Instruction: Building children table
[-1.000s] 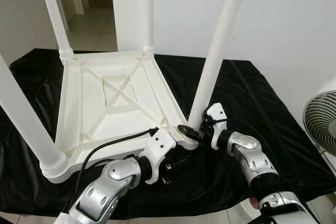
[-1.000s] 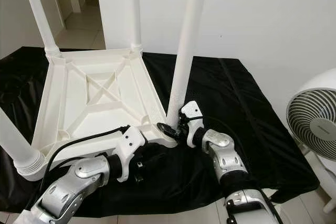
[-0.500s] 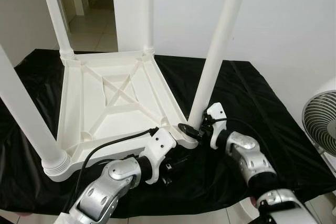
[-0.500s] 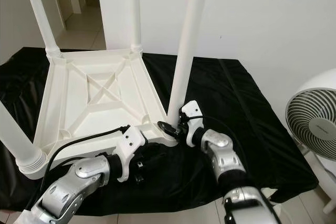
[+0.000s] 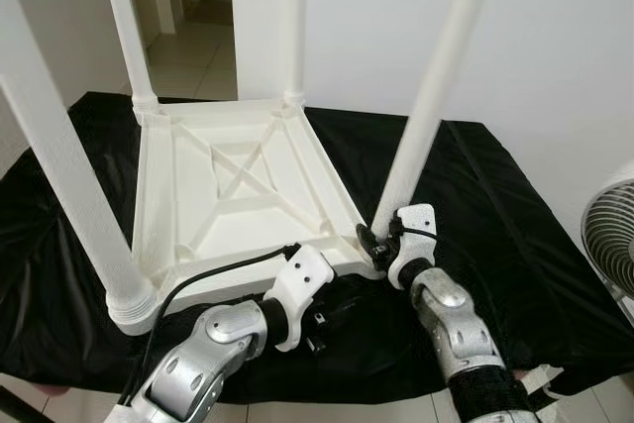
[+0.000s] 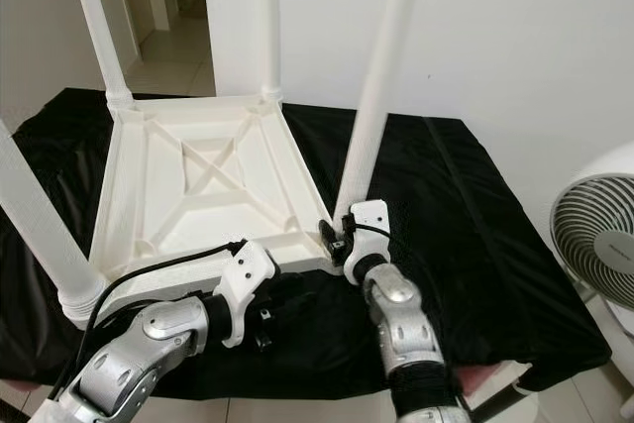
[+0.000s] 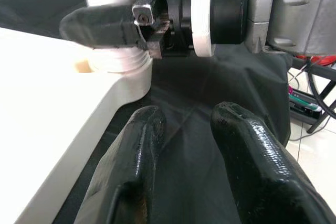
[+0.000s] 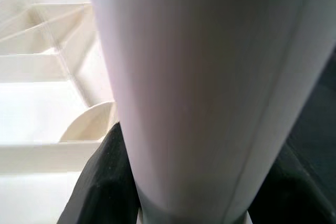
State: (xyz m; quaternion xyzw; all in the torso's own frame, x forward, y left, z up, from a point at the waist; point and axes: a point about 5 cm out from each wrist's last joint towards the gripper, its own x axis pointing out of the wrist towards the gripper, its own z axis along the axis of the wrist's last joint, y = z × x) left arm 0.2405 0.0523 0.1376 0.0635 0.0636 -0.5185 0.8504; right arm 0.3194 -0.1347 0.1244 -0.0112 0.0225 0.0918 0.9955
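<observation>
The white plastic children's table [image 5: 228,185] lies upside down on a black cloth [image 5: 495,195], with its legs standing up. My right gripper [image 5: 374,242] is shut on the foot of the near-right leg [image 5: 436,106], just above its threaded collar [image 7: 113,59]. In the right wrist view the leg [image 8: 210,77] stands between the black fingers [image 8: 100,182]. My left gripper [image 7: 184,145] hovers low over the cloth at the table's near edge, beside that corner. It is open, with nothing between its fingers [image 7: 131,171].
A standing fan [image 6: 599,235] is off the right end of the cloth-covered surface. A white wall is behind, and a doorway to a tiled hall [image 5: 198,7] opens at the back left. The cloth's front edge runs just under my arms.
The whole picture has shifted, so the camera moved. My right forearm has swung in closer to me, its gripper still on the leg's foot. The left gripper stays where it was.
</observation>
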